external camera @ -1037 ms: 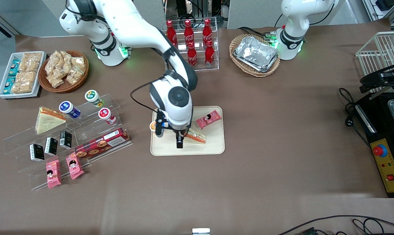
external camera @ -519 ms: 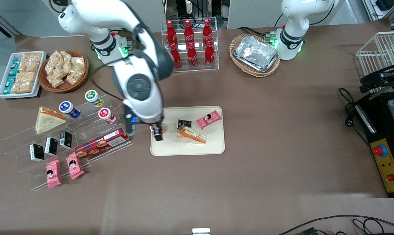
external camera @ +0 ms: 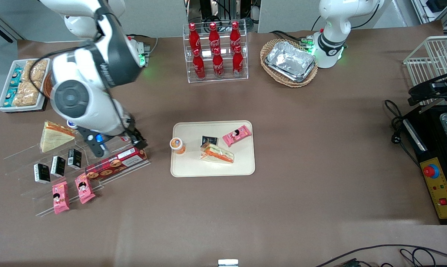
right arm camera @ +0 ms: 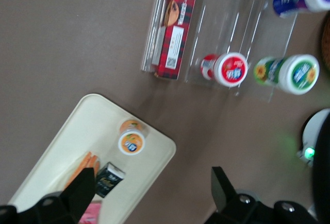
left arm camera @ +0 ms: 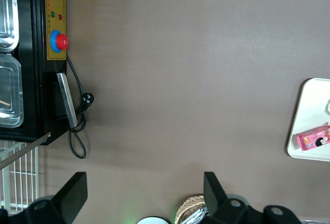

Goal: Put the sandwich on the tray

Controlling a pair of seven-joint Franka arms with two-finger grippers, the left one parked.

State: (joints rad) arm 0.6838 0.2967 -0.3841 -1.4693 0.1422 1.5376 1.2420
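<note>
Now the sandwich [external camera: 217, 153], a clear-wrapped wedge showing white bread striped with orange and green filling, lies flat on the cream tray [external camera: 245, 163] near the bench middle, touching a small black packet [external camera: 209, 141], with a pink snack pack [external camera: 237, 135] close by and an orange-lidded cup [external camera: 177, 144] at the tray's edge toward the working arm's end. Tool [external camera: 139, 141] hangs empty with fingers spread apart over the clear acrylic stand [external camera: 108, 155], high above the red plaid biscuit box [external camera: 116, 163], well apart from the tray; a second pale-faced sandwich [external camera: 55, 136] sits on that stand.
</note>
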